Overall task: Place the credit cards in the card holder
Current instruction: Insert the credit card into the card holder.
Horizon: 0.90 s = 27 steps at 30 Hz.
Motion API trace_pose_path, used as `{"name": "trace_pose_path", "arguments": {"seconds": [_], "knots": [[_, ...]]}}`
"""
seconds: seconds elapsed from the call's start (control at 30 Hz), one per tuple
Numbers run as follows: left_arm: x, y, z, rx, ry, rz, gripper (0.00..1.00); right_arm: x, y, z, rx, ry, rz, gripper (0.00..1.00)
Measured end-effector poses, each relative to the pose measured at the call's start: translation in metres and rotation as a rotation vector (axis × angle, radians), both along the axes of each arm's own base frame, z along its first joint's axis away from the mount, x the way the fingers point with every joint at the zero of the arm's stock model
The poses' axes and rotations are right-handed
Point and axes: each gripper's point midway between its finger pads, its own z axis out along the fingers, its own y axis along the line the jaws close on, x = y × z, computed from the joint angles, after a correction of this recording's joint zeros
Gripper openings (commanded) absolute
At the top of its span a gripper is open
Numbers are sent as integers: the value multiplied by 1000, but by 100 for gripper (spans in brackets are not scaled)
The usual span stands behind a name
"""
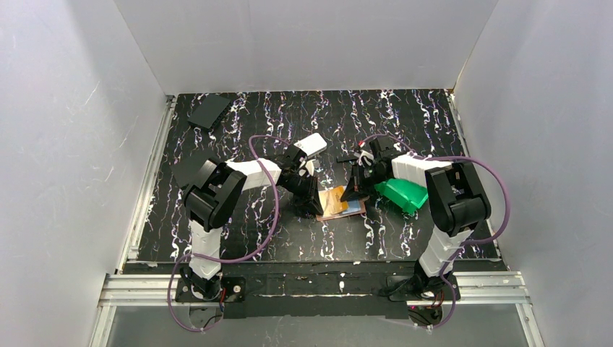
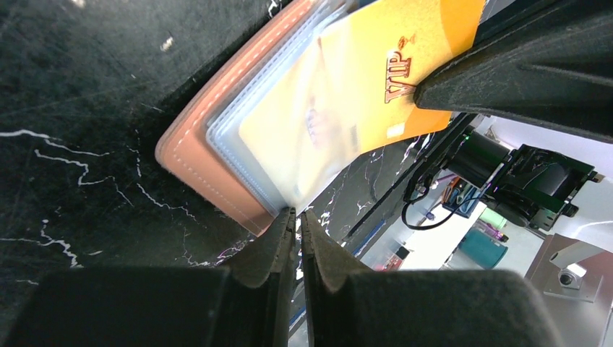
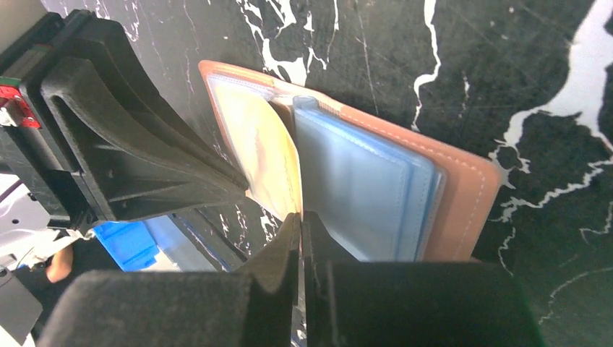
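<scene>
The orange-brown card holder [image 1: 340, 206] lies open on the black marbled table between my two grippers. Its leather cover [image 2: 209, 159] and clear and light-blue sleeves [image 3: 369, 188] show in both wrist views. A yellow "VIP" card [image 2: 390, 65] sits partly inside a clear sleeve, its outer end sticking out. My right gripper [image 3: 301, 215] is shut on that card's edge and also shows in the top view [image 1: 354, 195]. My left gripper [image 2: 297, 215] is shut on the corner of a clear sleeve at the holder's left side, as the top view [image 1: 316, 210] also shows.
A green plastic bin [image 1: 401, 194] sits right of the holder, beside my right arm. A white rounded box [image 1: 312, 143] lies behind my left wrist. A dark flat object [image 1: 209, 110] is at the far left corner. White walls enclose the table.
</scene>
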Motion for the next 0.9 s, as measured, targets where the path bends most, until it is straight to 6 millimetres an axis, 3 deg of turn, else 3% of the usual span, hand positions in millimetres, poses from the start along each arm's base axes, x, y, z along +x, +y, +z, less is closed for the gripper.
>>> {"name": "trace_pose_path", "arguments": {"seconds": [0.07, 0.2, 0.37, 0.9], "knots": [[0, 1, 0, 0, 2, 1, 8, 2, 3, 1, 6, -8, -1, 9], [-1, 1, 0, 1, 5, 2, 8, 3, 8, 0, -2, -32, 10, 21], [-1, 2, 0, 1, 5, 2, 8, 3, -1, -8, -87, -60, 24, 32], [-1, 2, 0, 1, 4, 2, 7, 9, -7, -5, -143, -125, 65, 33]]}}
